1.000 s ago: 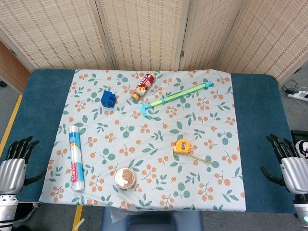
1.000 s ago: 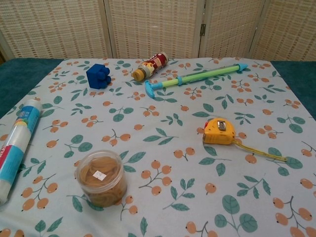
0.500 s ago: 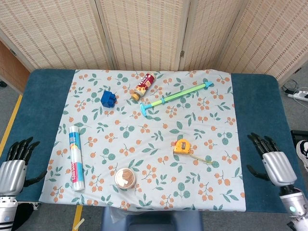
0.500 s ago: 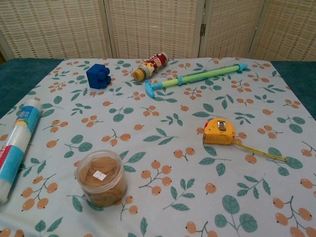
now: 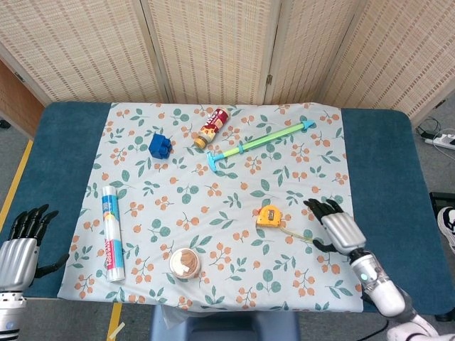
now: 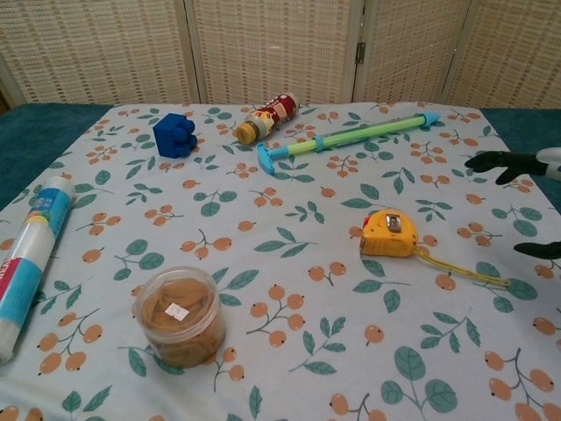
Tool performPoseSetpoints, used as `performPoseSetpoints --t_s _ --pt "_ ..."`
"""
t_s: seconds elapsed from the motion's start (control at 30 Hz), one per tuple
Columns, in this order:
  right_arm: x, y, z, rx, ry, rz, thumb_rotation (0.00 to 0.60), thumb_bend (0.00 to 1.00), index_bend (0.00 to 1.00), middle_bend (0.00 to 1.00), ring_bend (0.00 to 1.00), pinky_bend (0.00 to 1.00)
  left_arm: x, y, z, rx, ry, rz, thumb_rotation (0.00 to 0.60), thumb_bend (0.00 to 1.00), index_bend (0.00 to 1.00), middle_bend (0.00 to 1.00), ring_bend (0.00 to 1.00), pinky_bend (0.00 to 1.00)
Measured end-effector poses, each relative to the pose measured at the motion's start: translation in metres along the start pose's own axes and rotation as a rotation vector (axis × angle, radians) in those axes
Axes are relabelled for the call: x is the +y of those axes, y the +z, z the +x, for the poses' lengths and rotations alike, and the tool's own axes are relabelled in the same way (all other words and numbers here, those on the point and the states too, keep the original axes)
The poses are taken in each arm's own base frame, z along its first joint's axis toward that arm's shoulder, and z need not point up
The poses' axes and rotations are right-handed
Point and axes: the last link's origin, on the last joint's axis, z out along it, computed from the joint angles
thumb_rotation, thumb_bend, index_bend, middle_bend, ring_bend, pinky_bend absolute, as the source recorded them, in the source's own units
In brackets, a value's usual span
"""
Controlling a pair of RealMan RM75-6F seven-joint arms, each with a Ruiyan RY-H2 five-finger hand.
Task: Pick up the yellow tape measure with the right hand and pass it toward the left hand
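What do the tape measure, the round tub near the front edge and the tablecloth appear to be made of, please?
Tape measure: likely hard plastic, a smooth yellow case with a slight sheen and a thin yellow wrist cord attached.
Round tub: clear plastic, since its tan contents show through the wall.
Tablecloth: woven fabric, matte and printed with leaves and orange fruit, lying in soft wrinkles.

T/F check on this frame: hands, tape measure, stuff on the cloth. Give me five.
1. The right hand holds the yellow tape measure. False: it is open, beside the tape measure, not touching it.
2. The left hand is empty. True.
3. The blue block sits on the clear tub. False: they are far apart on the cloth.
4. The tape measure's blade is partly pulled out. False: what trails from the case is its wrist cord.
5. The plastic roll stands upright. False: it lies flat.
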Motion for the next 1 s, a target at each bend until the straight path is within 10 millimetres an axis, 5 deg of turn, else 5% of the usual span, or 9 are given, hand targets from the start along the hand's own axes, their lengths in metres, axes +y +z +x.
performPoseSetpoints --t_s 0.5,1.0 --pt "-0.051 0.073 -0.024 -0.083 -0.091 0.024 0.600 0.33 0.11 0.16 0.18 0.07 -0.007 0.001 -0.004 -0.023 -0.004 0.016 0.600 0.22 0.18 0.10 0.08 0.00" --pt "-0.065 0.100 -0.031 -0.098 -0.119 0.001 0.600 0.33 0.22 0.24 0.23 0.08 -0.012 0.000 -0.005 -0.024 -0.008 0.028 0.600 0.22 0.18 0.10 0.08 0.00"
